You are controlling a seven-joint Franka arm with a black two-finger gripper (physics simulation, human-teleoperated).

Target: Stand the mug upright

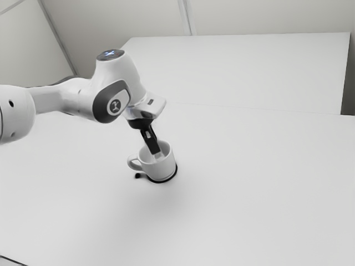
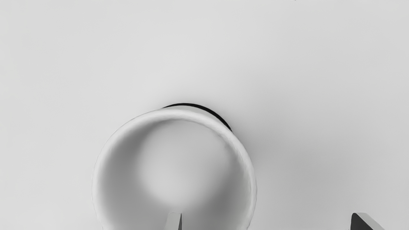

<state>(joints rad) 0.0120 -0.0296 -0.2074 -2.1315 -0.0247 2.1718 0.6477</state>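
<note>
The gripper (image 1: 155,152) points down at the mouth of the white mug (image 1: 161,168), a fingertip overlapping the opening. The mug stands upright on the table, its handle (image 1: 133,163) toward the exterior view's left. In the wrist view the gripper (image 2: 267,221) is open with its fingers wide apart. One finger (image 2: 173,222) is over or inside the round opening of the mug (image 2: 182,159); the other lies well outside the rim. How deep the first finger reaches I cannot tell.
The white table (image 1: 238,194) extends around the mug. A thin black edge curves round the mug's base, with a small dark spot (image 1: 137,175) below the handle. Pale walls (image 1: 127,16) rise behind.
</note>
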